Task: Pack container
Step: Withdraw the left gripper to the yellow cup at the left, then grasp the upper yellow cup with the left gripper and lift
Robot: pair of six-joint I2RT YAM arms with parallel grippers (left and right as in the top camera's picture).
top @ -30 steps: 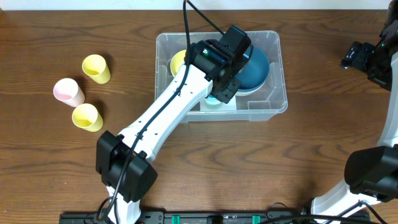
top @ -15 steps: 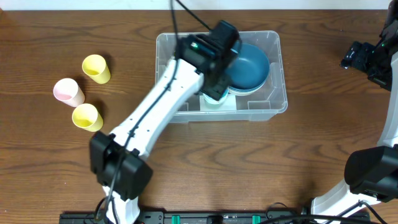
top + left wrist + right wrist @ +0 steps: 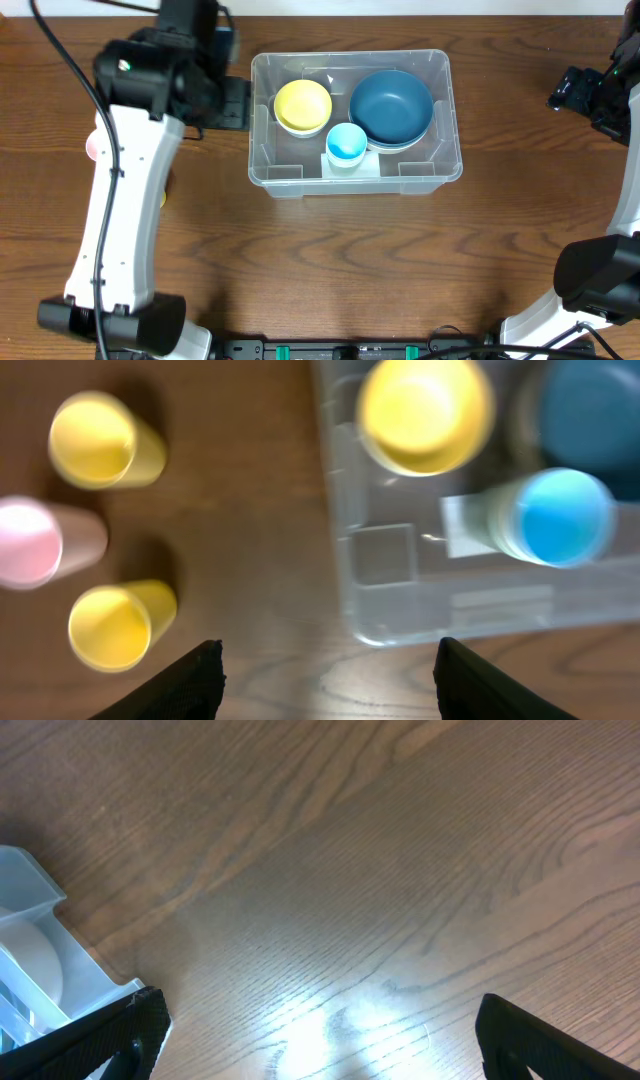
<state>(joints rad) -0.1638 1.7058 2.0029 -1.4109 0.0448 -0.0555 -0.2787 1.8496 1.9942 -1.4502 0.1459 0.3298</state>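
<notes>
The container, a clear plastic bin, stands at the table's middle back. It holds a yellow bowl, a dark blue bowl and a light blue cup standing upright. My left gripper hovers just left of the bin, open and empty. In the left wrist view its fingertips frame bare wood, with the container at upper right. To the left stand a yellow cup, a pink cup and another yellow cup. My right gripper stands open and empty at the far right.
In the overhead view my left arm hides most of the loose cups; only slivers of the pink cup and a yellow cup show. The right wrist view has bare wood under the right gripper and a container corner at the left edge.
My left gripper has come up out of the container and swung left, its jaws opening. The light blue cup now stands uncovered in the bin. The right arm has not moved.
</notes>
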